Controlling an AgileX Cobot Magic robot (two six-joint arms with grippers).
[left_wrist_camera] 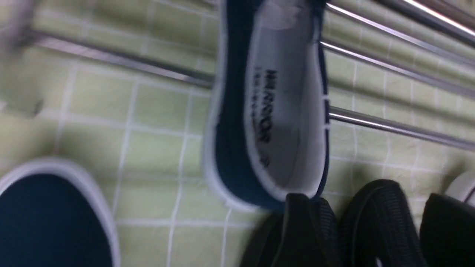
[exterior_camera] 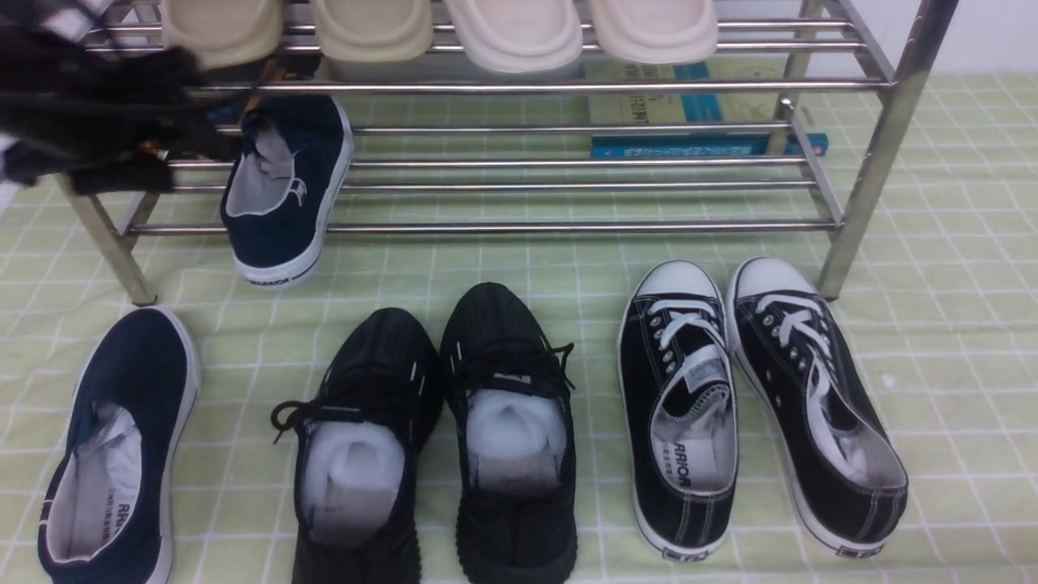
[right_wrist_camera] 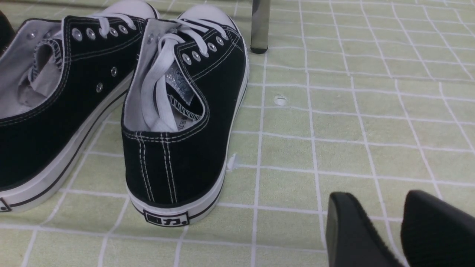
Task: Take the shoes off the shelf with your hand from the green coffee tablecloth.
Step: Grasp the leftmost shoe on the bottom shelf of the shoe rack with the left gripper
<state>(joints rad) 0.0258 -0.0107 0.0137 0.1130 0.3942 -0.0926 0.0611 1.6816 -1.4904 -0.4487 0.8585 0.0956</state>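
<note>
One navy shoe [exterior_camera: 284, 186] lies tilted on the shelf's lower tier [exterior_camera: 568, 228], heel hanging over the front bar toward the green coffee tablecloth [exterior_camera: 527, 268]. Its mate [exterior_camera: 122, 446] rests flat on the cloth at front left. My left arm [exterior_camera: 97, 113] is a blurred black shape just left of the shelved shoe. In the left wrist view that shoe [left_wrist_camera: 274, 111] sits just beyond my left gripper [left_wrist_camera: 371, 230], whose fingers [left_wrist_camera: 297, 230] stand wide apart, open, holding nothing. My right gripper [right_wrist_camera: 378, 200] hovers open low over the cloth [right_wrist_camera: 334, 129].
Black knit sneakers [exterior_camera: 438, 422] and black canvas sneakers with white laces [exterior_camera: 754, 397] stand on the cloth in front of the shelf. Beige slippers [exterior_camera: 519, 32] fill the top tier. Flat boxes [exterior_camera: 689, 105] lie behind the shelf. A shelf leg [right_wrist_camera: 259, 26] stands near the canvas sneakers [right_wrist_camera: 178, 111].
</note>
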